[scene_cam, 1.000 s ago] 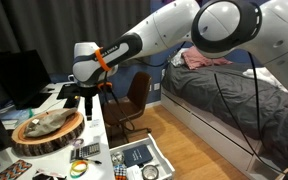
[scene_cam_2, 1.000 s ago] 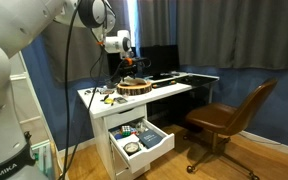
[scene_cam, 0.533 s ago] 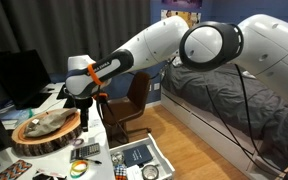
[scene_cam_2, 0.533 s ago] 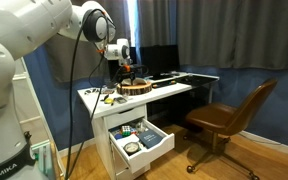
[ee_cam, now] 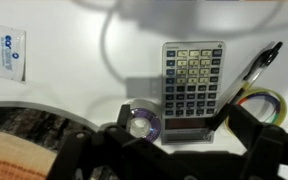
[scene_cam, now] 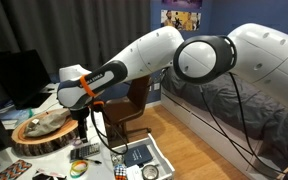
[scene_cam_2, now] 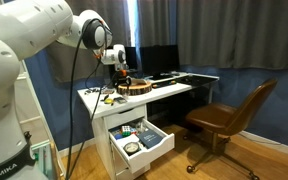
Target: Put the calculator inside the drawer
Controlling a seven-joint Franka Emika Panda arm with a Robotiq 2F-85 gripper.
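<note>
The grey calculator [ee_cam: 192, 88] lies flat on the white desk, with its dark display strip toward the bottom of the wrist view. It also shows in an exterior view [scene_cam: 85, 151] near the desk's front edge. My gripper [ee_cam: 174, 128] is open and empty, hovering above the calculator with one finger on each side of its display end. In both exterior views the gripper [scene_cam: 83, 113] [scene_cam_2: 118, 86] points down over the desk. The white drawer [scene_cam: 160, 158] [scene_cam_2: 162, 144] stands pulled out below the desk.
A small tape roll [ee_cam: 141, 122], a pen [ee_cam: 260, 64] and a coloured ring [ee_cam: 265, 100] flank the calculator. A round wooden tray [scene_cam: 46, 133] stands beside it. The drawer holds a dark blue book [scene_cam: 137, 155] and a puzzle cube [scene_cam: 119, 172]. An office chair [scene_cam_2: 227, 117] stands nearby.
The arm has swung along the desk toward its front end and come lower, so the open gripper now hangs over the calculator.
</note>
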